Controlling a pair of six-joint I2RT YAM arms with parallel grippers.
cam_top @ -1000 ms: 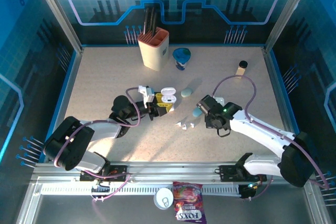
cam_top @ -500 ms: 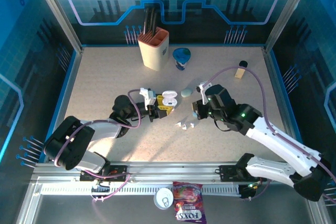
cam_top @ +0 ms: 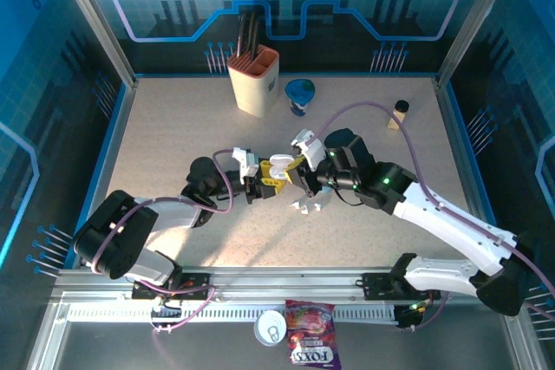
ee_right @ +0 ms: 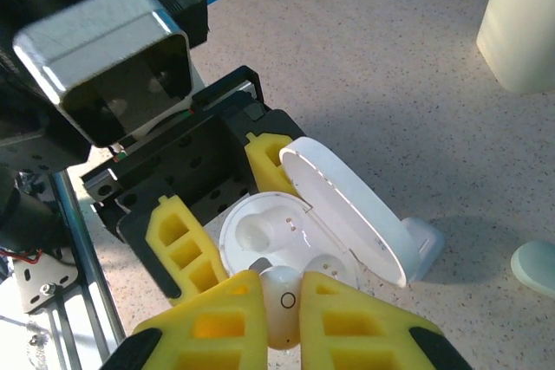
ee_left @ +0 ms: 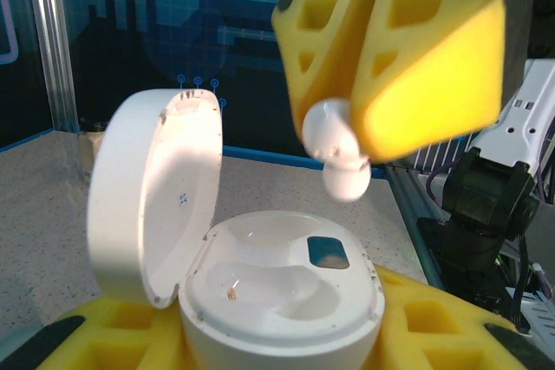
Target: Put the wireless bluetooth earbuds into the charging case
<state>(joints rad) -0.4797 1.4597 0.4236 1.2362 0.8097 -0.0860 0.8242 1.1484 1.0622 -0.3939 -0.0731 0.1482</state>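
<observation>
My left gripper (cam_top: 264,181) is shut on a white charging case (ee_left: 277,283), holding it by its base between yellow foam pads (ee_left: 434,327). The case's lid (ee_left: 152,188) stands open and both wells look empty. My right gripper (ee_right: 282,318) is shut on a white earbud (ee_right: 282,305), which hangs just above the near edge of the case (ee_right: 277,231) without touching it. In the left wrist view that earbud (ee_left: 338,153) pokes out below the right gripper's fingers (ee_left: 416,58). In the top view the right gripper (cam_top: 299,171) sits right beside the case (cam_top: 279,165). A few loose earbuds (cam_top: 303,206) lie on the table just in front.
A beige utensil holder (cam_top: 254,81), a blue cup (cam_top: 300,95) and a small bottle (cam_top: 398,114) stand at the back. A pale teal pebble-shaped case (ee_right: 533,266) lies to the right of the open case. A candy bag (cam_top: 312,344) and a can (cam_top: 270,327) sit by the front rail.
My right arm has swung left from the middle of the table to just above the open case, carrying the earbud. The left arm and the case have stayed still.
</observation>
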